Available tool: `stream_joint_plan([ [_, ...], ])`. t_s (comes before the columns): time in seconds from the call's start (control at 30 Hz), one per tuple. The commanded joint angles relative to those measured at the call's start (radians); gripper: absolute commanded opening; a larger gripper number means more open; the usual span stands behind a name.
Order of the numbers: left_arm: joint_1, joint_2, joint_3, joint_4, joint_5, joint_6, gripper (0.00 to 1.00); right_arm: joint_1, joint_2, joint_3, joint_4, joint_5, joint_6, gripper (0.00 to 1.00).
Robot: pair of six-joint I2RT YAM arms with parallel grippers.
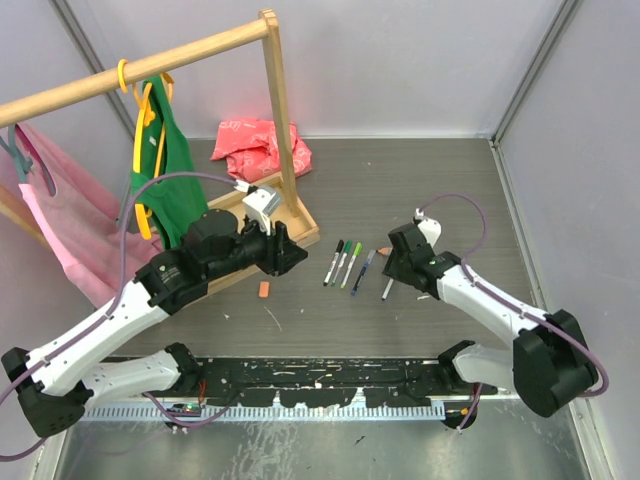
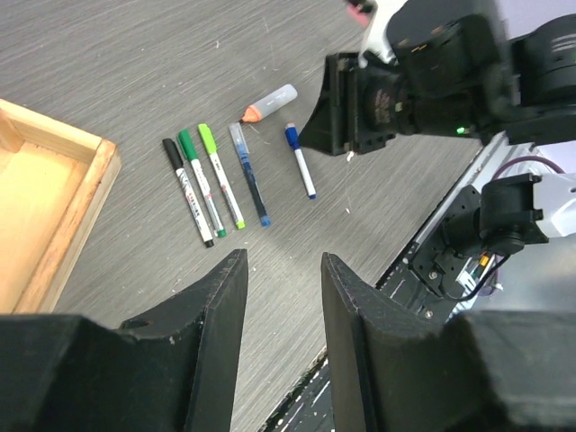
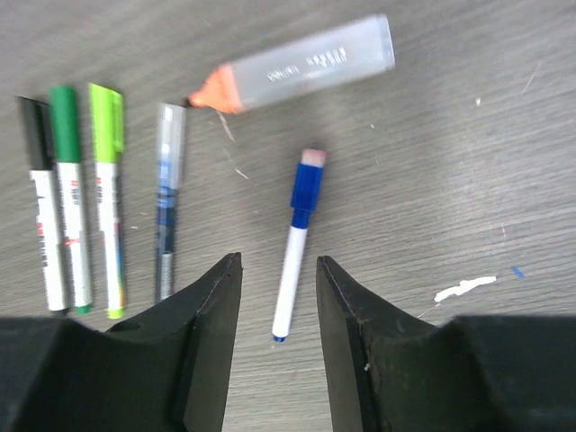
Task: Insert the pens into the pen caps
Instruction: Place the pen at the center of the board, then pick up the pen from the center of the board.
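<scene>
Under the right gripper [image 1: 393, 272], an orange pen [image 1: 384, 250] is half-hidden.

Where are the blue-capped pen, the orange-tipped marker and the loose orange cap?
blue-capped pen [image 3: 293, 252], right wrist view, middle of white barrel.
orange-tipped marker [image 3: 310, 61], right wrist view, middle of grey barrel.
loose orange cap [image 1: 264, 289], top external view, its centre.

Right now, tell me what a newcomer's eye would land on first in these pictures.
A neat row of four markers lies mid-table, with a blue-capped marker beside it, directly under the open fingers of the right gripper. Just beyond that lies an orange-tipped highlighter. At the back left, a wooden clothes rack carries a green garment and a pink garment.
</scene>
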Motion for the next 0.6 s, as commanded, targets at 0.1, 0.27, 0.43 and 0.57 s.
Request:
stream_joint_plan([
  [0.1,-0.004,0.034,-0.005,0.029,-0.041,-0.013,0.39,-0.004,-0.103,0.160,-0.079,0.026,-0.183,0.46],
  [0.27,-0.003,0.030,0.008,0.028,-0.040,-0.015,0.40,-0.004,-0.025,0.293,-0.120,-0.038,-0.367,0.47],
  [0.43,-0.004,0.040,0.061,-0.027,-0.018,0.022,0.40,-0.004,0.106,0.424,-0.229,-0.031,-0.532,0.48],
  [0.57,-0.003,0.029,0.071,-0.055,-0.008,0.036,0.40,-0.004,0.176,0.469,-0.272,-0.018,-0.611,0.48],
])
